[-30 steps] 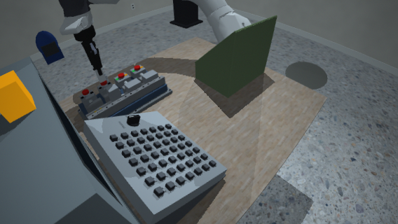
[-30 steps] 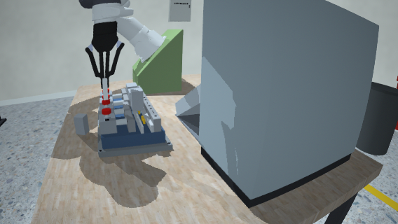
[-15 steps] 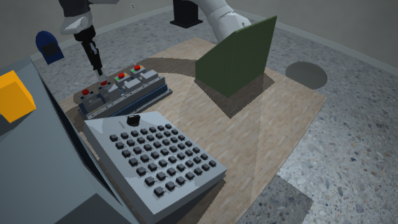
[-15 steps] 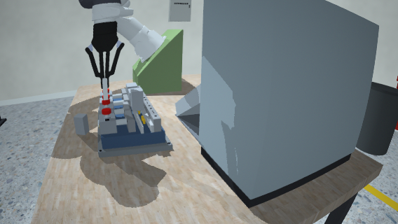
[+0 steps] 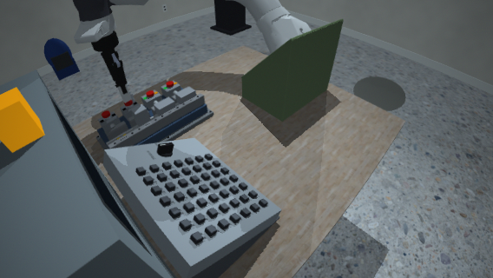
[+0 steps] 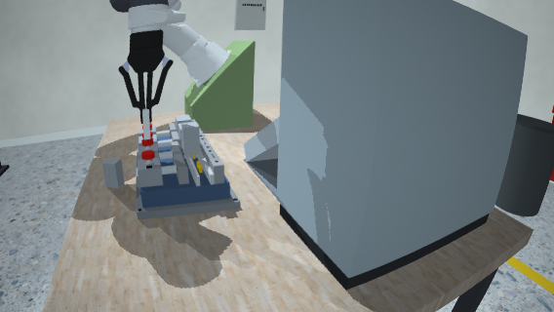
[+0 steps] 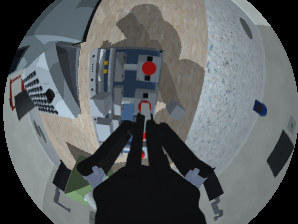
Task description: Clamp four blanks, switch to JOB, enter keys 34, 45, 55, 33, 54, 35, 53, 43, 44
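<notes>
Claw [image 5: 126, 96] is pressed together, pinching nothing, tips sitting right on the red valve button [image 5: 128, 102] of the second station, so the clamping step is in hand. Next move is likely calling for a straight push in, then checking for the green lens. The vise fixture [image 5: 156, 116] is lying directly under the claw, grey blanks showing on its rails, red buttons in a row. Further out toward the cabinet, the keypad [image 5: 195, 204] is sitting untouched, selector knob [image 5: 165, 148] at its near edge.

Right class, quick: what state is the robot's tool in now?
Tool: closed, holding nothing, tip down on a red valve knob.
</notes>
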You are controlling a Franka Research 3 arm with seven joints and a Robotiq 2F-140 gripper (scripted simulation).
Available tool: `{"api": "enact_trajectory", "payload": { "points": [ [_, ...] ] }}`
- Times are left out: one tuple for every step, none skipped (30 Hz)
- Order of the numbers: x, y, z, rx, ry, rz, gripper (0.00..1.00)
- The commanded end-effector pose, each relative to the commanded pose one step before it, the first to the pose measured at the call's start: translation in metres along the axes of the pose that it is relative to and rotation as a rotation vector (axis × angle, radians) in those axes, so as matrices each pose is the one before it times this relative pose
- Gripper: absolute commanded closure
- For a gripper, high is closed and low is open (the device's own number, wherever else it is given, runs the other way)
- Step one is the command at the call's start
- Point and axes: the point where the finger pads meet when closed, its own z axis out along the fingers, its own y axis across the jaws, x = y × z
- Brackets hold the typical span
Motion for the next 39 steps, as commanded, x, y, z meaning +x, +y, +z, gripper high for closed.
{"api": "enact_trajectory", "payload": {
  "points": [
    [-0.00061,0.00029,0.00072,-0.00180,0.00095,0.00197,1.00],
    [0.00000,0.00000,0.00000,0.00000,0.00000,0.00000,1.00],
    [0.00000,0.00000,0.00000,0.00000,0.00000,0.00000,1.00],
    [-0.00002,0.00001,0.00000,0.00000,0.00000,0.00000,1.00],
    [-0.00001,0.00000,0.00000,0.00000,0.00000,0.00000,1.00],
    [0.00000,0.00000,0.00000,0.00000,0.00000,0.00000,1.00],
    [0.00000,0.00000,0.00000,0.00000,0.00000,0.00000,1.00],
    [0.00000,0.00000,0.00000,0.00000,0.00000,0.00000,1.00],
    [0.00000,0.00000,0.00000,0.00000,0.00000,0.00000,1.00],
    [0.00000,0.00000,0.00000,0.00000,0.00000,0.00000,1.00],
    [0.00000,0.00000,0.00000,0.00000,0.00000,0.00000,1.00],
    [0.00000,0.00000,0.00000,0.00000,0.00000,0.00000,1.00],
    [0.00000,0.00000,0.00000,0.00000,0.00000,0.00000,1.00],
    [0.00000,0.00000,0.00000,0.00000,0.00000,0.00000,1.00],
    [0.00000,0.00000,0.00000,0.00000,0.00000,0.00000,1.00],
    [0.00000,0.00000,0.00000,0.00000,0.00000,0.00000,1.00],
    [0.00000,0.00000,0.00000,0.00000,0.00000,0.00000,1.00],
    [0.00000,0.00000,0.00000,0.00000,0.00000,0.00000,1.00],
    [0.00000,0.00000,0.00000,0.00000,0.00000,0.00000,1.00],
    [0.00000,0.00000,0.00000,0.00000,0.00000,0.00000,1.00],
    [0.00000,0.00000,0.00000,0.00000,0.00000,0.00000,1.00],
    [0.00000,0.00000,0.00000,0.00000,0.00000,0.00000,1.00],
    [0.00000,0.00000,0.00000,0.00000,0.00000,0.00000,1.00],
    [0.00000,0.00000,0.00000,0.00000,0.00000,0.00000,1.00],
    [0.00000,0.00000,0.00000,0.00000,0.00000,0.00000,1.00],
    [0.00000,0.00000,0.00000,0.00000,0.00000,0.00000,1.00],
    [0.00000,0.00000,0.00000,0.00000,0.00000,0.00000,1.00],
    [0.00000,0.00000,0.00000,0.00000,0.00000,0.00000,1.00],
    [0.00000,0.00000,0.00000,0.00000,0.00000,0.00000,1.00],
    [0.00000,0.00000,0.00000,0.00000,0.00000,0.00000,1.00],
    [0.00000,0.00000,0.00000,0.00000,0.00000,0.00000,1.00],
    [0.00000,0.00000,0.00000,0.00000,0.00000,0.00000,1.00],
    [0.00000,0.00000,0.00000,0.00000,0.00000,0.00000,1.00],
    [0.00000,0.00000,0.00000,0.00000,0.00000,0.00000,1.00],
    [0.00000,0.00000,0.00000,0.00000,0.00000,0.00000,1.00],
    [0.00000,0.00000,0.00000,0.00000,0.00000,0.00000,1.00],
    [0.00000,0.00000,0.00000,0.00000,0.00000,0.00000,1.00],
    [0.00000,0.00000,0.00000,0.00000,0.00000,0.00000,1.00],
    [0.00000,0.00000,0.00000,0.00000,0.00000,0.00000,1.00]
  ]
}}
